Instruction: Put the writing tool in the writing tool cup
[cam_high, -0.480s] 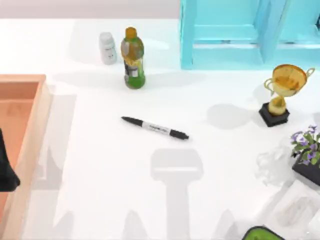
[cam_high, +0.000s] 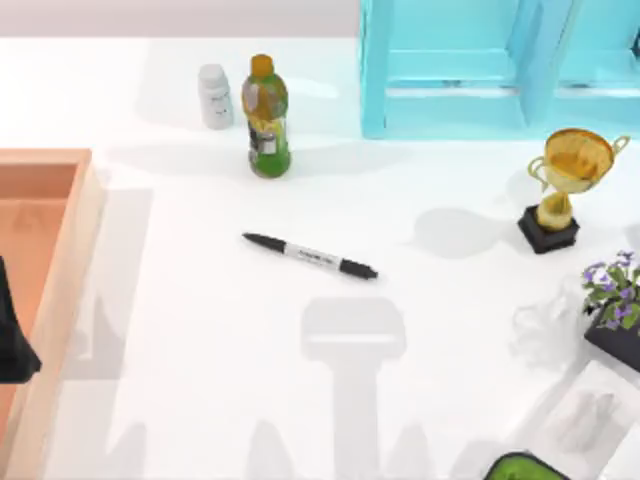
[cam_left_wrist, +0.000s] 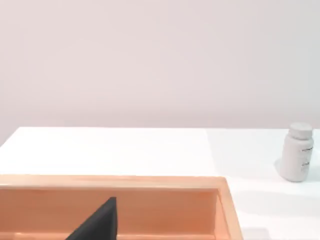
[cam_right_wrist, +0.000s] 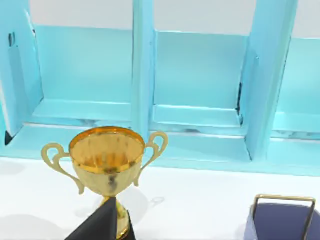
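The writing tool (cam_high: 310, 256), a slim black marker with a white band, lies flat near the middle of the table, pointing from upper left to lower right. Nothing touches it. My left gripper (cam_high: 12, 340) is a dark shape at the far left edge, over the wooden tray (cam_high: 62, 260); a dark finger (cam_left_wrist: 97, 222) pokes up in front of the tray wall. One dark finger (cam_right_wrist: 102, 222) of my right gripper stands in front of the gold trophy (cam_right_wrist: 107, 157). I cannot tell which object is the writing tool cup.
A green bottle (cam_high: 266, 118) and a small white bottle (cam_high: 215, 96) stand behind the marker. The cyan shelf (cam_high: 500, 70) fills the back right, with the trophy (cam_high: 565, 190) and a flower pot (cam_high: 615, 300) near it. A dark-rimmed green object (cam_high: 525, 467) sits at the front edge. A dark blue container (cam_right_wrist: 282, 222) stands beside the trophy.
The marker has not moved. A shadow along the front edge has slid to the left, and the pale blur at the lower right has shifted slightly.
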